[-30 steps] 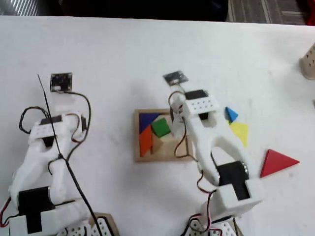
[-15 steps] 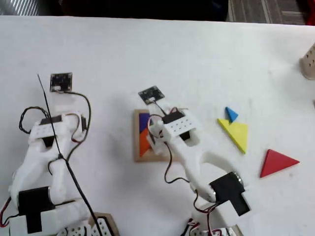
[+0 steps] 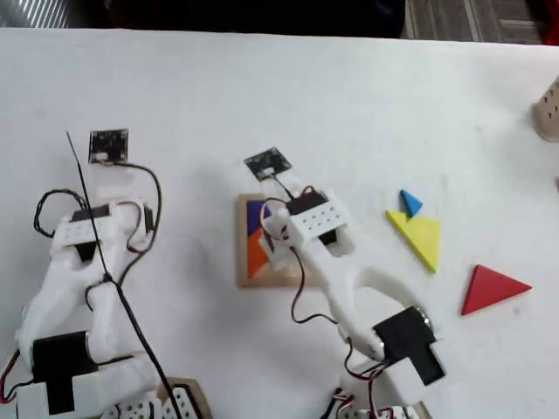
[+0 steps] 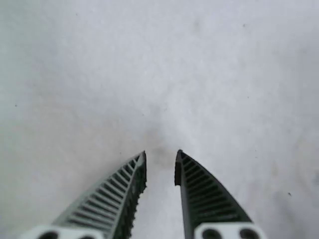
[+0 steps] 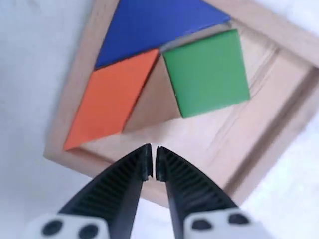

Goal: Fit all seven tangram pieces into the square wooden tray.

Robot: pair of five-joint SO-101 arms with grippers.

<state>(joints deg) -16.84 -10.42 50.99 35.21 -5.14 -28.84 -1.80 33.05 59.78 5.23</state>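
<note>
The square wooden tray (image 5: 279, 35) holds a blue triangle (image 5: 159, 25), an orange parallelogram (image 5: 114, 99) and a green square (image 5: 207, 72). My right gripper (image 5: 153, 164) hangs shut and empty just above the tray's near rim. From above, the right arm covers most of the tray (image 3: 247, 278), leaving the blue piece (image 3: 253, 214) and orange piece (image 3: 256, 253) in sight. To the tray's right, a small blue triangle (image 3: 409, 202), a yellow triangle (image 3: 419, 234) and a red triangle (image 3: 491, 288) lie loose. My left gripper (image 4: 160, 167) is open over bare table, far left of the tray.
A pale wooden object (image 3: 548, 109) stands at the table's right edge. A wooden block (image 3: 188, 397) sits at the front by the left arm's base. A black cable (image 3: 105, 253) crosses the left arm.
The right arm swung left from the tray's right side to over the tray and now hides the green square from above. The left arm stayed still.
</note>
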